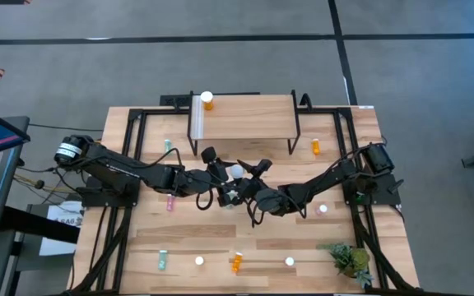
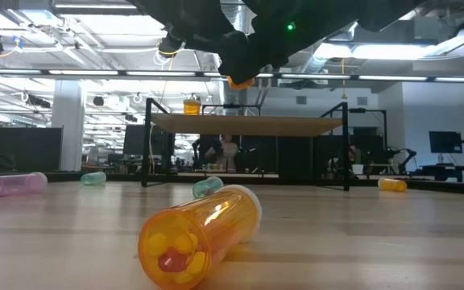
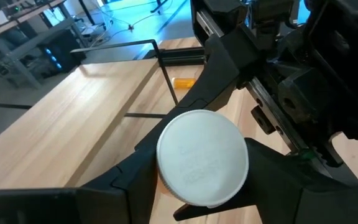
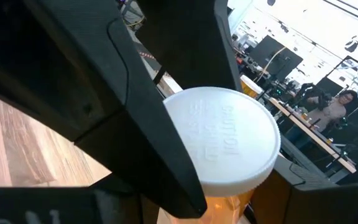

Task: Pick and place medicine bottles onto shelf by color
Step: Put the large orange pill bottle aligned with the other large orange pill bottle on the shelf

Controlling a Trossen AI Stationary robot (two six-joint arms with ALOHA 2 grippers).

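Observation:
A wide orange bottle with a big white lid [image 3: 202, 165] is up in the air over the table's middle [image 1: 235, 171], between both grippers. It shows as an orange patch under the dark arms in the low view [image 2: 240, 81]. My left gripper [image 1: 223, 175] is shut on it. My right gripper [image 1: 248, 182] comes from the other side and is also shut on it. The shelf [image 1: 245, 115] stands at the far middle with one orange bottle [image 1: 207, 100] upright near its left end. Another orange bottle [image 2: 200, 238] lies on its side near the front edge. My left gripper pinches the rim of the bottle's white lid [image 3: 166, 177] between its two fingers, one on each side, and the lid's flat top faces the wrist. The bottle is clear of the table. My right gripper has its fingers on either side of the orange body [image 4: 229, 208] just under the lid [image 4: 225, 140]. The left arm's finger hides one side of the contact. The bottle is clear of the table.
Loose bottles lie around: orange [image 1: 316, 146] right of the shelf, teal [image 1: 168, 145] and pink [image 1: 169, 201] at left, and several more along the front edge [image 1: 236, 263]. A green plant [image 1: 350, 259] stands at the front right. The shelf's black legs [image 1: 295, 146] stand close behind the grippers.

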